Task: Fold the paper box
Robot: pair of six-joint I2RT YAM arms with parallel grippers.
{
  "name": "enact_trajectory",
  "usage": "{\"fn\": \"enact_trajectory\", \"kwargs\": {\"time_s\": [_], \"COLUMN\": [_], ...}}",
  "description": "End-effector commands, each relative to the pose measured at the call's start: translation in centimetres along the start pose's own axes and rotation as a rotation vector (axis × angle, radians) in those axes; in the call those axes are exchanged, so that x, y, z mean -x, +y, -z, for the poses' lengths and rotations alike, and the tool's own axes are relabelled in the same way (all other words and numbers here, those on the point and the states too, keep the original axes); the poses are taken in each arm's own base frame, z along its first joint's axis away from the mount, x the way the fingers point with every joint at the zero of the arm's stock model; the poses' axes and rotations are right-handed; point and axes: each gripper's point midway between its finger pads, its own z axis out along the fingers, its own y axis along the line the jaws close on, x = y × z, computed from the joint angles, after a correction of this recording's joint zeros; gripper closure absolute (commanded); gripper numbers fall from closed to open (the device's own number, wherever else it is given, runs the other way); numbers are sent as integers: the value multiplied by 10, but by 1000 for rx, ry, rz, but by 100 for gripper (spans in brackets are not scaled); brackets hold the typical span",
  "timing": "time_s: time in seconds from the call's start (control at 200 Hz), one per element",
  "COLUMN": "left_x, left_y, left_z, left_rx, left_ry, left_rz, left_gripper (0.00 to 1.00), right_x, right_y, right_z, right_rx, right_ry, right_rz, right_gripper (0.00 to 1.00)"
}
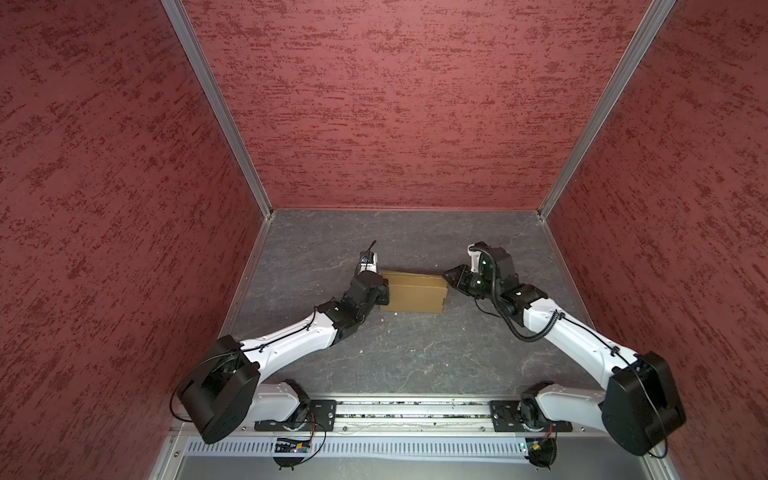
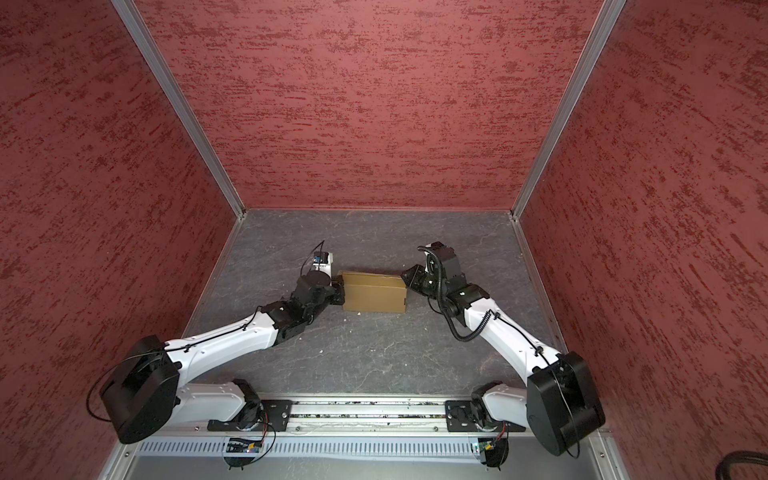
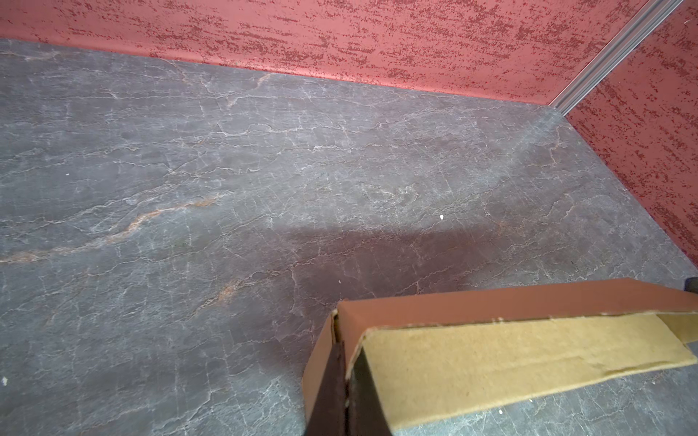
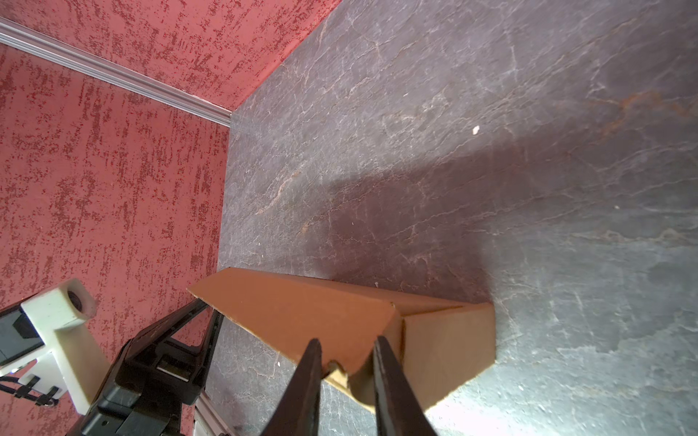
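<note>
**rigwatcher:** I'm dialled in but my feed's tiny. Colours, anyone?

**me:** On my screens the paper box [image 1: 415, 293] is plain brown all over. Its lit panel looks pale tan and the shaded sides orangey. The walls [image 1: 395, 104] are dusty red with darker red streaky flecks. The tabletop [image 1: 415, 353] is dark grey and slate-like, with thin pale veins plus a few rusty ones. The left arm [image 1: 286, 340] and right arm [image 1: 582, 336] have white shells, black joints and black cables. The corner posts [image 1: 216, 104] are silver.

The paper box [image 1: 415, 293] is showing matt brown cardboard, raw and fibrous at its cut edges. The surface [image 1: 415, 357] is looking like dull grey veined slate. The walls [image 1: 395, 104] are wearing rough red texture, edged by brushed metal strips [image 1: 217, 104].
</note>
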Motion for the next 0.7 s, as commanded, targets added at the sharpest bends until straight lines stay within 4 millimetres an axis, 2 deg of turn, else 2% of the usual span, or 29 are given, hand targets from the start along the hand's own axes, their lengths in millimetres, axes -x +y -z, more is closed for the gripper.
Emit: {"fn": "enact_trajectory", "kwargs": {"time_s": [0.0,0.205,0.691], "left_x": [-86,-83,-82], "left_y": [30,32,35], "left_z": [-3,-1,4], "left_rx": [85,96,103], "left_ry": [279,273,258], "left_rz": [-86,-86,-81], "left_gripper": [100,100,84], "right_x": [-21,-18,-20], "right_y": [-9,-9,-12], "right_z": [-3,-3,-2], "right_rx": [-23,-24,-26], "right_ry": [61,50,38], "right_rz": [-28,-27,-35], "right_gripper": [76,76,78]}}
